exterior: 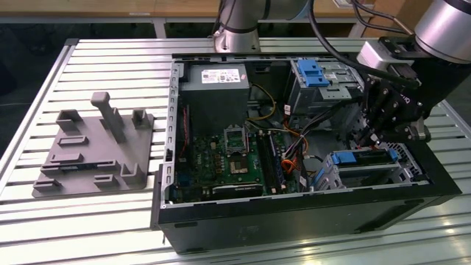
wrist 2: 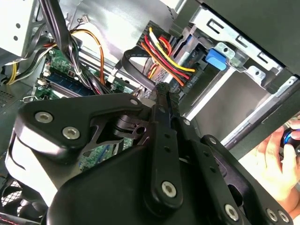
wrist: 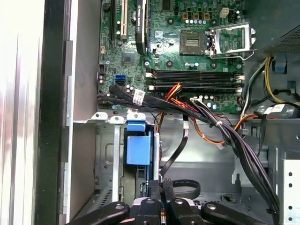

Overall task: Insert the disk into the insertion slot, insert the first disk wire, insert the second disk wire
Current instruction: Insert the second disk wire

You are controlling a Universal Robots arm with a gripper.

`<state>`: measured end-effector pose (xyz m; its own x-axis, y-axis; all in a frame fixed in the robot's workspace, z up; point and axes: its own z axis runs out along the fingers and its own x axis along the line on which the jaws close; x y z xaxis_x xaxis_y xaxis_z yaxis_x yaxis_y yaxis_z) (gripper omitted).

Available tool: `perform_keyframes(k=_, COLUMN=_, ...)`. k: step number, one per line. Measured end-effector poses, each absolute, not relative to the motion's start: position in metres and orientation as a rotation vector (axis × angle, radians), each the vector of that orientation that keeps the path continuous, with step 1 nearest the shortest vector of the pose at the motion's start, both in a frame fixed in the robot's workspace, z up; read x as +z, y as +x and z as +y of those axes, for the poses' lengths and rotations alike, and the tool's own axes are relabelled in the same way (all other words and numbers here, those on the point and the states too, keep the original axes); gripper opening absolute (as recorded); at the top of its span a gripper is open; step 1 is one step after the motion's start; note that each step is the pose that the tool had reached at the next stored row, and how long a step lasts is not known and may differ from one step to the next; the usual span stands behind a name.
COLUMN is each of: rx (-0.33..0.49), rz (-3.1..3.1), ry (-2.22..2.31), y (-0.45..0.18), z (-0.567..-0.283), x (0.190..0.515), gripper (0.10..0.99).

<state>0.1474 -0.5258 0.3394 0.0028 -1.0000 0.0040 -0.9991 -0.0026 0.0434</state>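
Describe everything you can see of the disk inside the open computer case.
The flat black disk in its bright blue plastic carrier bracket sits inside the low perforated sheet-metal insertion slot, near the case corner at the exterior view's right. Its blue bracket end faces the green motherboard. The black tool hangs right above it. In the first wrist view the blue bracket lies beside bundled black cables.

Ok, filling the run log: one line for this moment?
disk: seated in insertion slot | gripper: shut, at disk's cable end | wires: beside fingertips
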Motion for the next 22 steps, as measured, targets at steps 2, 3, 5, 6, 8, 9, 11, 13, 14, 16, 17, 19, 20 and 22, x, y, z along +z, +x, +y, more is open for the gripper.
perform_keyframes(k=2, rx=-0.043, rz=-2.195, ry=2.2, y=0.147, z=-0.527, x=0.339, gripper=0.145)
perform_keyframes(k=3, rx=-0.043, rz=-2.196, ry=2.199, y=0.147, z=-0.528, x=0.339, gripper=0.145)
perform_keyframes(k=5, rx=-0.043, rz=-2.196, ry=2.199, y=0.147, z=-0.528, x=0.339, gripper=0.145)
perform_keyframes(k=6, rx=-0.043, rz=-2.197, ry=2.198, y=0.147, z=-0.529, x=0.339, gripper=0.145)
perform_keyframes(k=8, rx=-0.043, rz=-2.198, ry=2.197, y=0.147, z=-0.53, x=0.339, gripper=0.145)
perform_keyframes(k=9, rx=-0.043, rz=-2.198, ry=2.197, y=0.147, z=-0.531, x=0.339, gripper=0.145)
perform_keyframes(k=11, rx=-0.043, rz=-2.199, ry=2.196, y=0.147, z=-0.533, x=0.339, gripper=0.145)
perform_keyframes(k=13, rx=-0.043, rz=-2.2, ry=2.195, y=0.147, z=-0.534, x=0.339, gripper=0.145)
perform_keyframes(k=14, rx=-0.043, rz=-2.2, ry=2.195, y=0.147, z=-0.535, x=0.339, gripper=0.145)
perform_keyframes(k=16, rx=-0.043, rz=-2.201, ry=2.194, y=0.147, z=-0.536, x=0.339, gripper=0.145)
perform_keyframes(k=17, rx=-0.043, rz=-2.203, ry=2.192, y=0.147, z=-0.537, x=0.339, gripper=0.145)
perform_keyframes(k=19, rx=-0.043, rz=-2.207, ry=2.188, y=0.147, z=-0.537, x=0.339, gripper=0.145)
perform_keyframes(k=20, rx=-0.043, rz=-2.211, ry=2.184, y=0.147, z=-0.537, x=0.339, gripper=0.145)
perform_keyframes(k=22, rx=-0.044, rz=-2.217, ry=2.178, y=0.147, z=-0.537, x=0.339, gripper=0.145)
